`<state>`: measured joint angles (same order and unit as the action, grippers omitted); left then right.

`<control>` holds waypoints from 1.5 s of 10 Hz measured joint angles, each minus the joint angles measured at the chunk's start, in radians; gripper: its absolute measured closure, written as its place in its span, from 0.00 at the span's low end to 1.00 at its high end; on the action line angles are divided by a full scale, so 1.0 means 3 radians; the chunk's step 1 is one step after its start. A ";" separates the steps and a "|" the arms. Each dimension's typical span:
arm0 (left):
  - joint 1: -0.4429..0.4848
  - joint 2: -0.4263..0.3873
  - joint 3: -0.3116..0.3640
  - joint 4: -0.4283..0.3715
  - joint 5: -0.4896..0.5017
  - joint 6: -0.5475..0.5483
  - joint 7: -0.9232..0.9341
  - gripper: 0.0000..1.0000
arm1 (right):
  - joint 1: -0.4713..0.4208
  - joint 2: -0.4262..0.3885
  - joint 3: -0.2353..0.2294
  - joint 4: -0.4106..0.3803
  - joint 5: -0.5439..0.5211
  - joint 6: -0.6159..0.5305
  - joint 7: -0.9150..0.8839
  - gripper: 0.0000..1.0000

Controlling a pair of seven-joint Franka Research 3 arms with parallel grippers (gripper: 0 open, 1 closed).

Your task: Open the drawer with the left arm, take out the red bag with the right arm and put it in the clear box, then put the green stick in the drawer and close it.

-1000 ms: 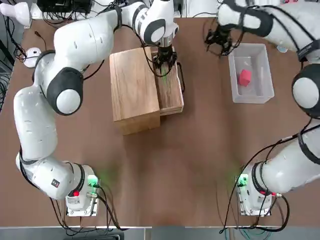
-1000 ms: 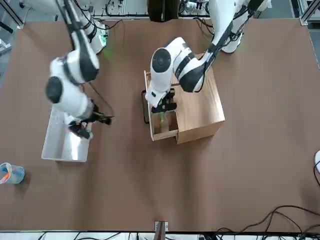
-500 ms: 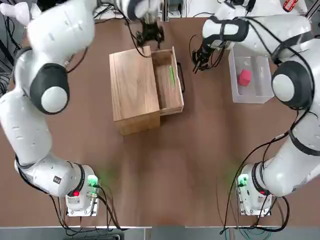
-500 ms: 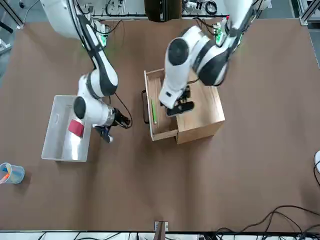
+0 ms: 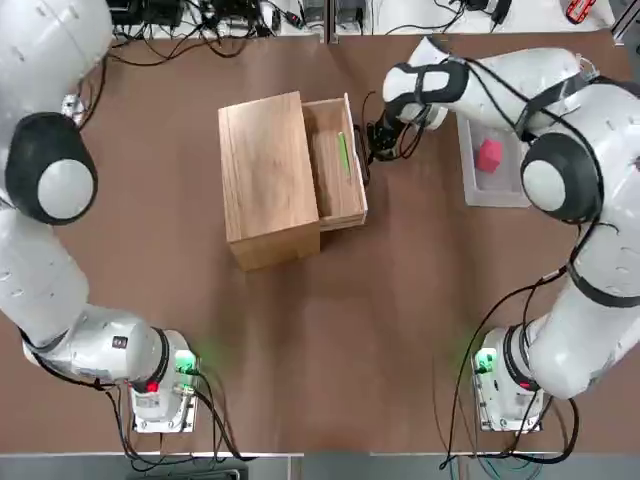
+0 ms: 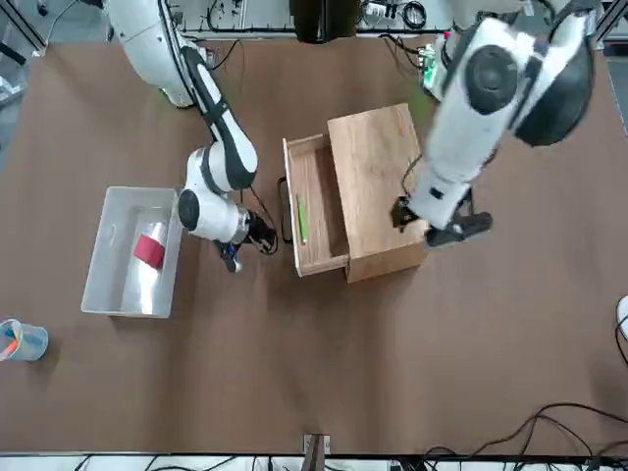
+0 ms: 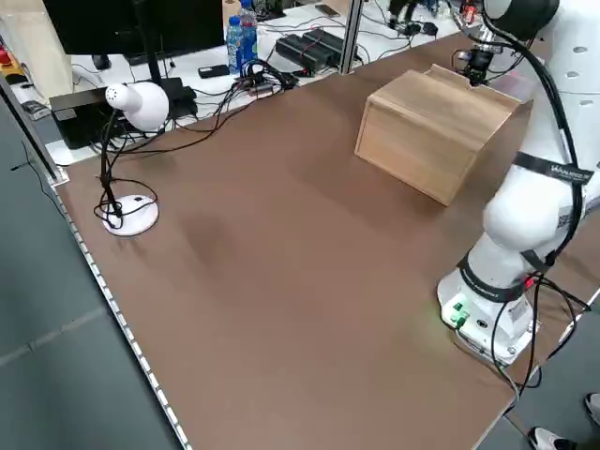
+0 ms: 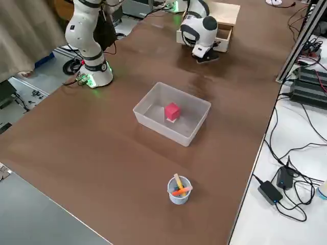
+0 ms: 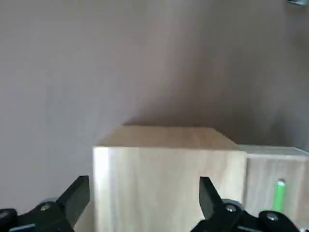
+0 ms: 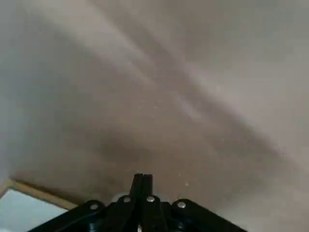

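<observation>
The green stick is already lying inside the open drawer, so closing seems to be the step in hand. The right gripper, fingers pressing together, is waiting near the handle; the next move is needing a straight push inward. The red bag is sitting in the clear box. The left gripper is hanging spread, holding nothing, near the cabinet.

The top view looked straight down; the front view faced the robot; both covered the drawer.
</observation>
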<state>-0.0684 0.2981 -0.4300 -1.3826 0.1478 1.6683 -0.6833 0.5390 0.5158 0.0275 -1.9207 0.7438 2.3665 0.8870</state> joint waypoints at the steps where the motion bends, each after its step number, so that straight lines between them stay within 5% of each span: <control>1: 0.0224 -0.0116 0.0001 0.0002 -0.0142 -0.0099 0.0283 0.00 | 0.0150 -0.0003 -0.0015 -0.0025 0.0252 0.0049 0.0039 0.99; 6: 0.0834 -0.0464 0.0000 -0.0046 -0.0363 -0.0387 0.1242 0.00 | 0.1071 -0.0152 -0.0076 -0.0039 0.0475 0.0913 0.1057 0.99; 8: 0.1025 -0.0517 0.0007 -0.0126 -0.0411 -0.0392 0.1547 0.00 | 0.1117 -0.0165 -0.0147 -0.0024 0.0474 0.0994 0.0989 0.99; 9: 0.0991 -0.0562 0.0116 -0.0183 -0.0432 -0.0394 0.1699 0.00 | 0.1042 -0.0178 -0.0230 0.0042 0.0469 0.0854 0.0710 0.98; 12: 0.0201 -0.0778 0.1167 -0.0438 -0.0538 -0.0361 0.2007 0.00 | 0.0209 -0.0250 -0.0731 0.0169 0.0124 -0.0278 -0.1001 0.95; 14: 0.0003 -0.1010 0.1456 -0.0702 -0.0558 -0.0267 0.2054 0.00 | -0.0290 -0.0304 -0.1090 0.0445 -0.0382 -0.1142 -0.1996 0.69; 15: 0.0007 -0.1092 0.1477 -0.0778 -0.0558 -0.0265 0.2055 0.00 | -0.0447 -0.0330 -0.1179 0.0686 -0.0713 -0.1516 -0.2276 0.63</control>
<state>-0.0661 -0.0297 0.0132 -1.6162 -0.0196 1.5888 -0.0667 0.4048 0.4169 -0.3261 -1.7148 0.5298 1.9116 0.2043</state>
